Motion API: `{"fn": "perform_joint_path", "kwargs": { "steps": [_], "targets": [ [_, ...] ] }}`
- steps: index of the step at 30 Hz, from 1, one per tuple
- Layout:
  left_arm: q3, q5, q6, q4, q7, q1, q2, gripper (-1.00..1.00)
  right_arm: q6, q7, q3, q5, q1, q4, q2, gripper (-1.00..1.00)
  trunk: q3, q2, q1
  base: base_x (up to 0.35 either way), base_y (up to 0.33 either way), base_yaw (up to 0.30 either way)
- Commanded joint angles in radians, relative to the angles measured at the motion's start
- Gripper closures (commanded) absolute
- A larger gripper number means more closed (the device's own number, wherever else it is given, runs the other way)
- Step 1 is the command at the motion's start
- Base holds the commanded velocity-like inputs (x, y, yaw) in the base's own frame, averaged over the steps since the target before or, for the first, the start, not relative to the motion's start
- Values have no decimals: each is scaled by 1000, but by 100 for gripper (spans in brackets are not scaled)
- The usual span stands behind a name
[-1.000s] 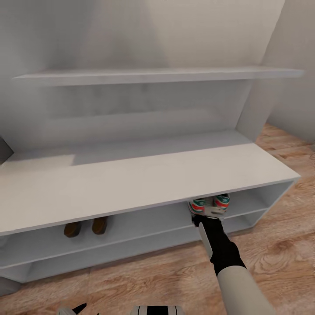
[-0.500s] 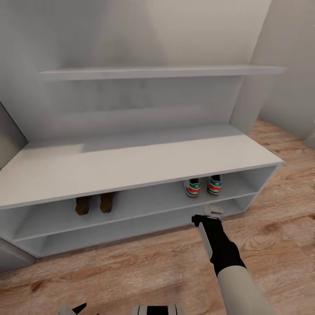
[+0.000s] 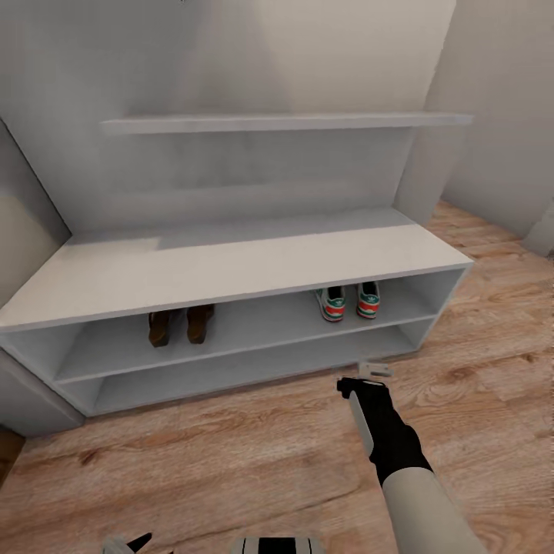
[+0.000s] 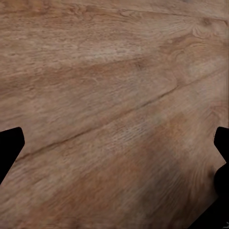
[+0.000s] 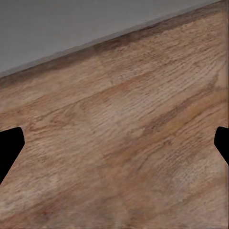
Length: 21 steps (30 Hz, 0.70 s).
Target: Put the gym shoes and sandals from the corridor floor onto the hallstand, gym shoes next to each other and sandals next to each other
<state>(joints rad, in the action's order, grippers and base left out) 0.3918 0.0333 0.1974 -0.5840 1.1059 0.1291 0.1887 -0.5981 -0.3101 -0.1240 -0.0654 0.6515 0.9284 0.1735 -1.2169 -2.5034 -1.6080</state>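
The two gym shoes [image 3: 332, 303] [image 3: 368, 300] stand side by side, heels outward, at the right of the upper open shelf of the pale grey hallstand [image 3: 231, 269]. At the left of that same shelf, the two dark brown sandals [image 3: 159, 328] [image 3: 199, 323] sit next to each other. My right gripper [image 3: 368, 377] hovers open over the corridor floor [image 3: 231, 454] just in front of the rack, holding nothing. Seen from its wrist, the right gripper [image 5: 114, 143] faces floor planks and the rack's base edge. My left gripper [image 4: 114, 148] is open above bare planks and sits low in the head view [image 3: 127, 545].
A long wall shelf [image 3: 285, 123] runs above the bench against the tall back panel. Grey walls close in on the right and left. Another pale unit's corner [image 3: 23, 396] stands left of the rack. Wood floor stretches in front and to the right.
The whole view has pulled back from the rack, so the camera moved. My right gripper, earlier at the gym shoes on the shelf, now stands clear of them over the floor.
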Motion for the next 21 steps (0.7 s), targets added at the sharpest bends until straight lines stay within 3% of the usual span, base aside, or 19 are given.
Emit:
{"fn": "perform_joint_path", "kwargs": {
  "steps": [1, 8, 21],
  "targets": [
    [2, 0, 5, 1, 3, 0, 0, -100, -6, 2, -2, -7, 0, 1, 1, -100, -1, 0, 1, -335, 0, 0],
    [2, 0, 5, 1, 3, 0, 0, -100, -6, 2, -2, -7, 0, 1, 1, -100, -1, 0, 1, -227, 0, 0],
    [-7, 2, 10, -3, 3, 1, 0, -100, -6, 2, -2, -7, 0, 1, 1, -100, -1, 0, 1, -25, 0, 0]
  ]
}}
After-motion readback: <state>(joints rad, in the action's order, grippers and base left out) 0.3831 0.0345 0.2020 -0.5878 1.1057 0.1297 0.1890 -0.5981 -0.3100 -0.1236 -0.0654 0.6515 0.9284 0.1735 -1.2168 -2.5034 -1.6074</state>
